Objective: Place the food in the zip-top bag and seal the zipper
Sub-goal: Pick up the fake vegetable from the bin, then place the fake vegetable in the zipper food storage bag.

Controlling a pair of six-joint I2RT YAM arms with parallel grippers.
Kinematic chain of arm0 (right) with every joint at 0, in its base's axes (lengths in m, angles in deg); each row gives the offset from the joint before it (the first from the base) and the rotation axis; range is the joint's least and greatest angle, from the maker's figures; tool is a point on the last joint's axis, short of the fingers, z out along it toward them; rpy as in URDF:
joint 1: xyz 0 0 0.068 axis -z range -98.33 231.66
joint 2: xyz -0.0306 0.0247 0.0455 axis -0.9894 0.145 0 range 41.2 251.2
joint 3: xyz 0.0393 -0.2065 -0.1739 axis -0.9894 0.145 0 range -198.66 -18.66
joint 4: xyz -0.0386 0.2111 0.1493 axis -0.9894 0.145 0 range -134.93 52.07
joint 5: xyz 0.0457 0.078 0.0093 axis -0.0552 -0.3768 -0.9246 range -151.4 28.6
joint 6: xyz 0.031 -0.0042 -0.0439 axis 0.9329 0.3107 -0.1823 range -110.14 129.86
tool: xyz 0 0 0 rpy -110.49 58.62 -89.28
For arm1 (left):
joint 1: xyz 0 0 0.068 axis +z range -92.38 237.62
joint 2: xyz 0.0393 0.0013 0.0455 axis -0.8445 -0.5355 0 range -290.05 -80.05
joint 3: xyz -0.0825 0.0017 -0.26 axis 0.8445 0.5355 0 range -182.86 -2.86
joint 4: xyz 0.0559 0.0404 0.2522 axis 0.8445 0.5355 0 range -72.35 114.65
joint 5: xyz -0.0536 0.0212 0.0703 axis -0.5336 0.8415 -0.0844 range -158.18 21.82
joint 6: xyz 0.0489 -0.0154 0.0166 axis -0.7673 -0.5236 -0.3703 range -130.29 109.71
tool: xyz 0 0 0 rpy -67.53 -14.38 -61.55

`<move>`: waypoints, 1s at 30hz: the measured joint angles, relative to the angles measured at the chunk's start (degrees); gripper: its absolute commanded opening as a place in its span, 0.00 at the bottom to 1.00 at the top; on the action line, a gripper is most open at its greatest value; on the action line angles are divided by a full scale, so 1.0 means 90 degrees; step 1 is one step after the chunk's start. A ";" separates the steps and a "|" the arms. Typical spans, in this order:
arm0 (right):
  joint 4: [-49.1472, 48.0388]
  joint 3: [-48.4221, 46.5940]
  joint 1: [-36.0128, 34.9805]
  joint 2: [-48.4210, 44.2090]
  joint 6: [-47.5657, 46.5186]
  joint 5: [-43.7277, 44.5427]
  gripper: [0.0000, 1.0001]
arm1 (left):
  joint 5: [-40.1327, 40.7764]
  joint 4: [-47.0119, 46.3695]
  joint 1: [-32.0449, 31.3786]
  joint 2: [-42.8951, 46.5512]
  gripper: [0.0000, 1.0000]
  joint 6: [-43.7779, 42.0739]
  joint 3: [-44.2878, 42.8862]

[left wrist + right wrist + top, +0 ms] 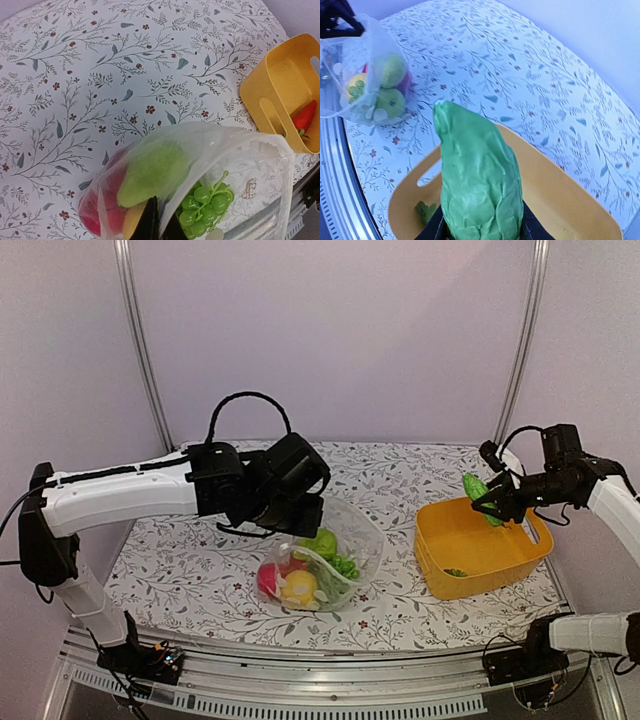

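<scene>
**Top external view.** The left gripper [290, 512] is closed on the upper rim of the zip-top bag [335, 550] and holds that edge lifted off the table [200, 560]. The bag rests near the table's middle. It already contains several pieces, red, yellow and green. The right gripper [492, 504] is clamped on the bitter melon [478, 490], which hangs above the far rim of the yellow tub [485, 545]. From this gripper the bag lies to the robot's left, well apart, with bare table between. The bag's mouth appears to face the tub side. The right arm carries the piece, and the left arm only tends the bag.

**Left wrist view.** The left gripper's fingertips [150, 225] pinch the bag's plastic at the bottom edge of the picture. Below them, inside the bag, a pale green fruit [150, 172] lies beside the green grapes [205, 202]. This view alone shows a red chili pepper lying in the tub. The zipper strip cannot be made out.

**Right wrist view.** The bitter melon fills the foreground, gripped at the base. The long axis runs straight out from the fingers [436, 227]. The bag lies ahead and to the upper left. A small green scrap [425, 211] rests on the tub floor.

**Judgement.** The coming move is a sideways carry to the held-open mouth, with the bitter melon entering tip first.
</scene>
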 measured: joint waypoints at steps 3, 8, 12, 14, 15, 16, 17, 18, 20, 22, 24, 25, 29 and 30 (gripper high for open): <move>0.0073 -0.0573 -0.0639 -0.0085 -0.0024 -0.0724 0.27 | -0.0058 -0.0046 0.0024 0.0000 0.04 -0.0007 0.0000; 0.0044 -0.1336 -0.1440 0.0049 0.0022 -0.1557 0.27 | -0.0146 -0.0109 0.0061 0.0000 0.04 -0.0024 0.0000; -0.0087 -0.1746 -0.2062 0.0408 0.0153 -0.1870 0.27 | -0.0240 -0.0180 0.0083 0.0000 0.05 -0.0027 0.0000; -0.0155 -0.1843 -0.2487 0.0549 0.0197 -0.1914 0.28 | -0.0287 -0.0206 0.0090 0.0000 0.05 -0.0027 0.0000; -0.0214 -0.1872 -0.2737 0.0614 0.0233 -0.1909 0.28 | -0.0304 -0.0219 0.0090 0.0000 0.04 -0.0029 0.0000; -0.0270 -0.1899 -0.3031 0.0687 0.0253 -0.1882 0.28 | -0.0323 -0.0233 0.0090 0.0000 0.05 -0.0029 0.0000; -0.0318 -0.1914 -0.3308 0.0750 0.0270 -0.1814 0.28 | -0.0347 -0.0248 0.0092 0.0000 0.05 -0.0029 0.0000; -0.0379 -0.1914 -0.3560 0.0826 0.0277 -0.1739 0.28 | -0.0374 -0.0260 0.0095 0.0000 0.05 -0.0032 0.0000; -0.0469 -0.1914 -0.4080 0.0974 0.0267 -0.1498 0.28 | -0.0430 -0.0289 0.0097 0.0000 0.05 -0.0032 0.0000; -0.0546 -0.1911 -0.4454 0.1112 0.0240 -0.1287 0.28 | -0.0474 -0.0359 0.0102 0.0000 0.05 -0.0032 0.0010; -0.0627 -0.1906 -0.4787 0.1258 0.0209 -0.1073 0.28 | -0.0542 -0.0449 0.0107 0.0017 0.05 -0.0032 0.0041; -0.0665 -0.1899 -0.4877 0.1302 0.0202 -0.1013 0.28 | -0.0580 -0.0517 0.0112 0.0041 0.05 -0.0029 0.0092; -0.0908 -0.1882 -0.5238 0.1506 0.0158 -0.0809 0.28 | -0.0707 -0.0704 0.0134 0.0172 0.06 -0.0029 0.0299; -0.0981 -0.1882 -0.5289 0.1566 0.0155 -0.0787 0.28 | -0.0733 -0.0733 0.0138 0.0211 0.06 -0.0029 0.0340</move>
